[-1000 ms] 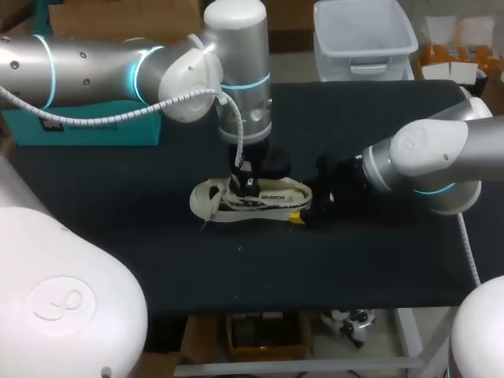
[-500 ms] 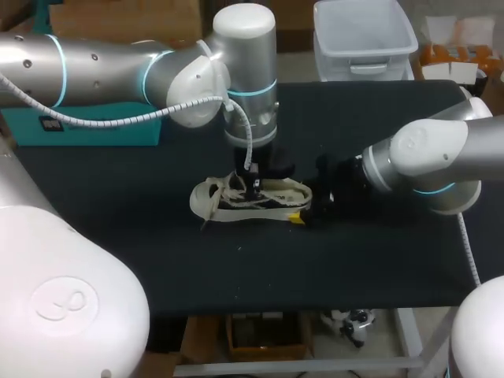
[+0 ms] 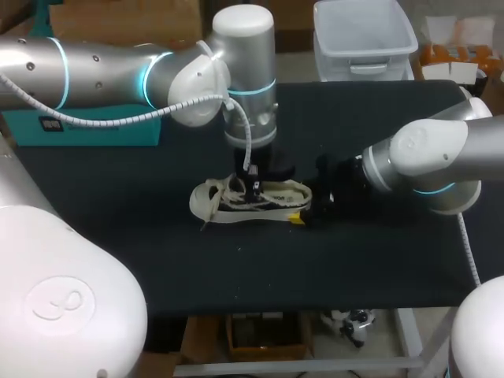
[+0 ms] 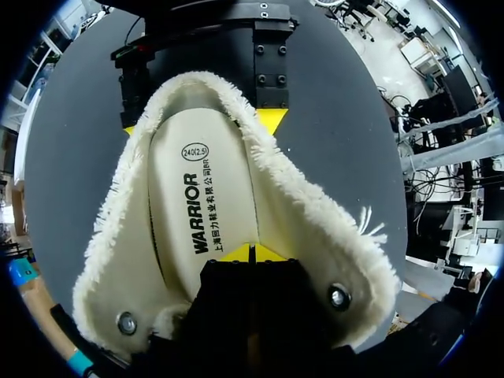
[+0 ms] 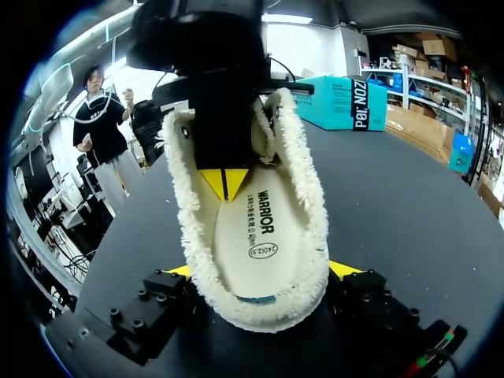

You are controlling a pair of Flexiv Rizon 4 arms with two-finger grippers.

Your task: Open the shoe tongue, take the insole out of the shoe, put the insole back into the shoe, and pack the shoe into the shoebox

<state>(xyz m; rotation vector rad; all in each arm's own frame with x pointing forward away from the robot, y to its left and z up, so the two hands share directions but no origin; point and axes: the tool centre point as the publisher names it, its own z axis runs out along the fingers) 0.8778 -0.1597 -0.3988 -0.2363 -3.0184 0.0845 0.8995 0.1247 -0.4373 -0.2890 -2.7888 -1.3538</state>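
Shoe [image 3: 250,201] axis first: in the head view it lies across the table [image 3: 157,260], toe at nine o'clock and heel at three, with the left gripper [image 3: 253,189] down inside its opening and the right gripper [image 3: 303,214] at the heel end. From the left wrist, the yellow tips are pressed together on the insole [image 4: 197,213], which runs off at their twelve o'clock toward the heel; whether they pinch it I cannot tell. From the right wrist, that pincer's fingers flank the heel, clamped on it, with the toe ahead at twelve. Lifting the insole likely falls to the left arm, the nearer one.
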